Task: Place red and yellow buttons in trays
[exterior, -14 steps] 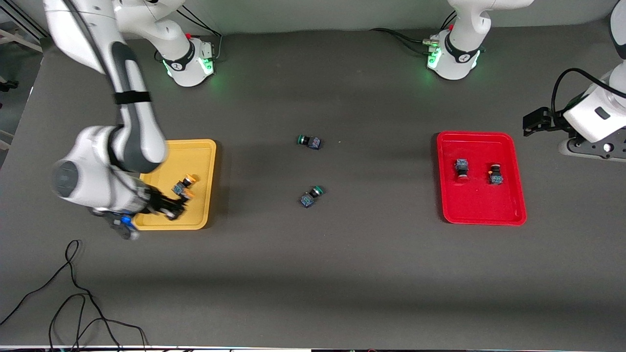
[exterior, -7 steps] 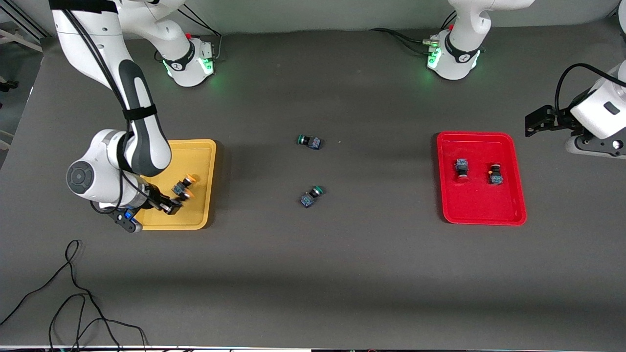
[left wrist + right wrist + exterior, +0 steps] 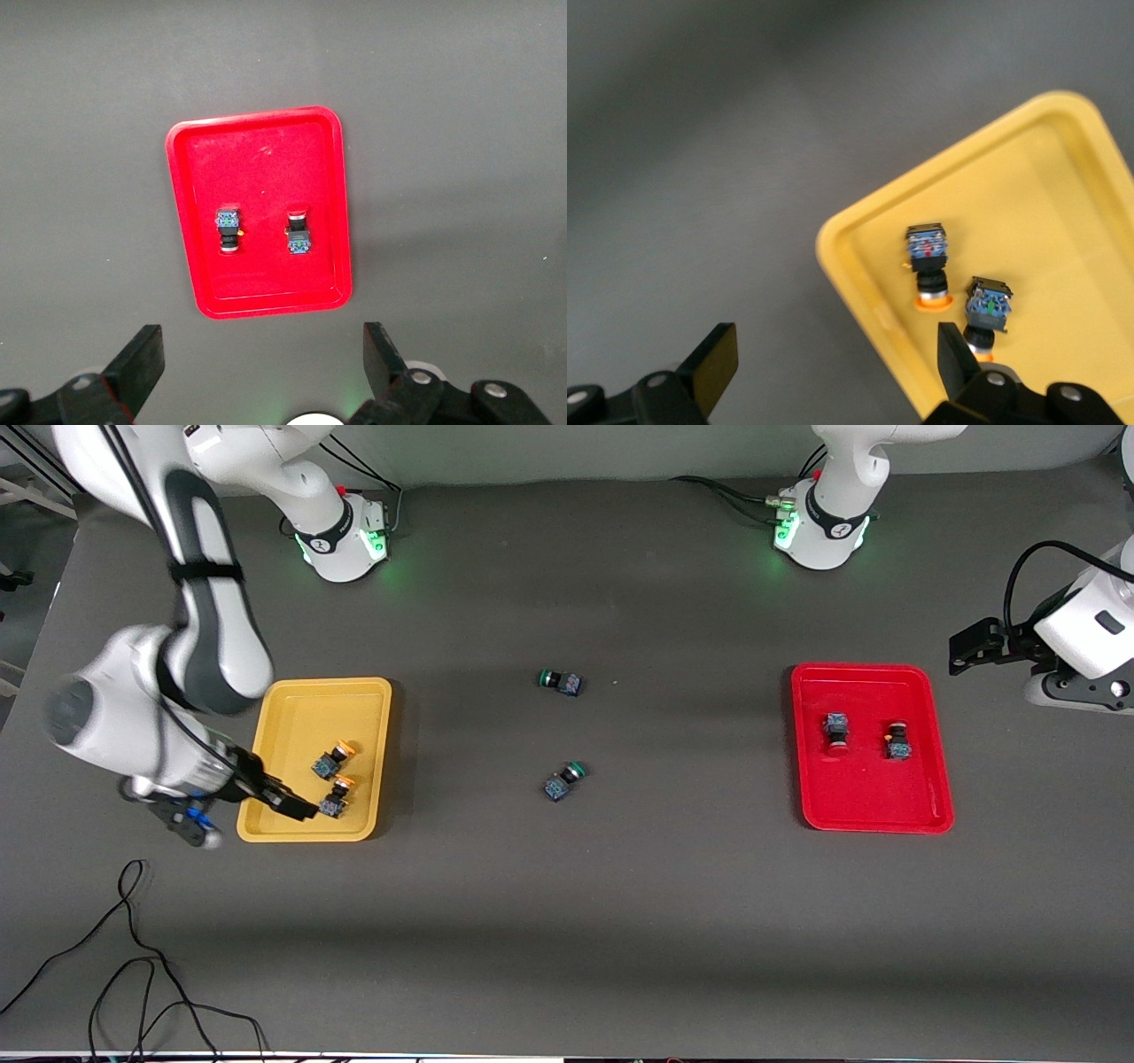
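Two yellow-capped buttons (image 3: 334, 761) (image 3: 335, 797) lie on their sides in the yellow tray (image 3: 306, 717). My right gripper (image 3: 299, 808) hangs open and empty over that tray's rim. In the right wrist view both buttons (image 3: 928, 264) (image 3: 989, 310) lie in the yellow tray (image 3: 1063, 204), apart from the right gripper (image 3: 833, 356). Two red-capped buttons (image 3: 834, 732) (image 3: 897, 741) lie in the red tray (image 3: 864, 797). My left gripper (image 3: 967, 646) waits open beside the red tray, toward the left arm's end. In the left wrist view the red tray (image 3: 190, 230) holds both red buttons (image 3: 229, 230) (image 3: 299, 234), apart from the left gripper (image 3: 262, 356).
Two green-capped buttons (image 3: 561, 682) (image 3: 564, 779) lie on the dark table between the trays. A loose black cable (image 3: 133, 957) curls on the table near the front edge at the right arm's end. Both arm bases (image 3: 341, 536) (image 3: 819, 527) stand along the back.
My right gripper opened and let go of a yellow button, which now lies in the yellow tray. It then drew back toward the tray's rim. The left arm barely moved.
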Robot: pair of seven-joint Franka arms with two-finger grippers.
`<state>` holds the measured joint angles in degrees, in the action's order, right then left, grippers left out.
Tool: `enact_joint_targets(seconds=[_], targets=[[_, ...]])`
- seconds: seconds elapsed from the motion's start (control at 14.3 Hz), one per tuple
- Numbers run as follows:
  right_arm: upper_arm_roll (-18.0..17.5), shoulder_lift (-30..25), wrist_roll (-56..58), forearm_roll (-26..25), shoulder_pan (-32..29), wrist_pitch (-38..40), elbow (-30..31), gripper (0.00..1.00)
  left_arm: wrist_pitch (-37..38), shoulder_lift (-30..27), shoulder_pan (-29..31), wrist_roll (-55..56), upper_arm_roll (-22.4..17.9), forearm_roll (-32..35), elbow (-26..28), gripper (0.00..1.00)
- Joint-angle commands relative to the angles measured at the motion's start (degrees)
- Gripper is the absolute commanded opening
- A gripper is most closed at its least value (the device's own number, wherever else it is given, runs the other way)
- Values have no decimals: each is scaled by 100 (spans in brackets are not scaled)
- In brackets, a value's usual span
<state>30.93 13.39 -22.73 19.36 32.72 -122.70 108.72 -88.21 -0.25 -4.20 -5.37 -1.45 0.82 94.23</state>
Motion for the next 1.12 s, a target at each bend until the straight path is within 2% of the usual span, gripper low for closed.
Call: enact_joint_targets(seconds=[0.0, 0.07, 0.21, 0.35, 0.42, 0.49, 0.7, 1.05], targets=[[-427, -1108, 93, -956, -63, 472, 62, 100, 111, 43, 86, 80, 74, -73, -150, 100], [-665, -1363, 93, -1152, -238, 814, -17, 100, 129, 34, 94, 80, 75, -90, -150, 100], [-1402, -1794, 137, -1224, -886, 1203, -53, 100, 146, 16, 112, 71, 75, -90, -150, 100], [-2158, -2224, 565, -1547, -1598, 1501, -70, 100, 155, 7, 95, 80, 75, -90, -133, 100], [-2388, -2383, 846, -1662, -1880, 1712, -140, 100, 86, 16, 86, 159, 83, -125, -150, 100], [-2521, -2559, 1084, -1698, -1996, 2045, -201, 100, 111, 7, 77, 246, 83, -152, -150, 100], [-2557, -2605, 1682, -1716, -2181, 3073, -798, 100, 164, -10, 121, 168, 75, -152, -150, 100], [-2487, -2307, 1667, -1989, -2235, 3208, -1001, 100, 155, -19, 68, 151, 101, -108, -150, 100]])
